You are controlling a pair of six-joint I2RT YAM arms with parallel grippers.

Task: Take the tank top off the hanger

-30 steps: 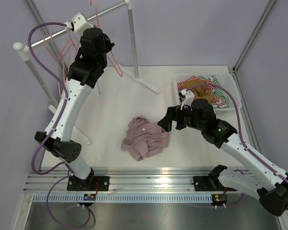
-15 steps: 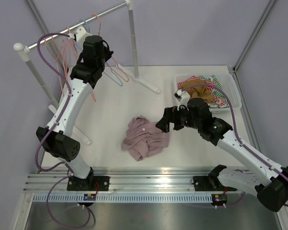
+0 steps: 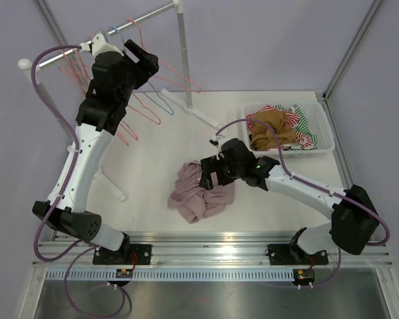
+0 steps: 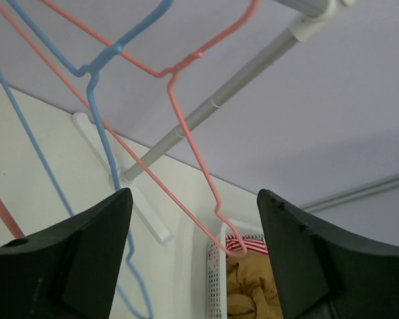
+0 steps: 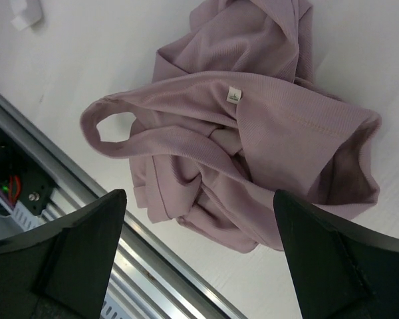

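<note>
White worktop [image 3: 153, 153] carries the tank top [image 3: 201, 191], crumpled near centre, free of hangers [image 4: 169, 72]. Right tool [image 5: 198, 199] hovers spread above it. Left tool [image 4: 193, 194], spread at 10 o'clock, may snag hangers and pull them from rail [image 3: 153, 13].

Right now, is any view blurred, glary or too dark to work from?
Top external: evenly lit, sharp, only soft shadows under the tank top. Left wrist: hangers crisp against the pale wall, its own fingers dark and soft-edged. Right wrist: fabric folds sharp, no glare.
</note>
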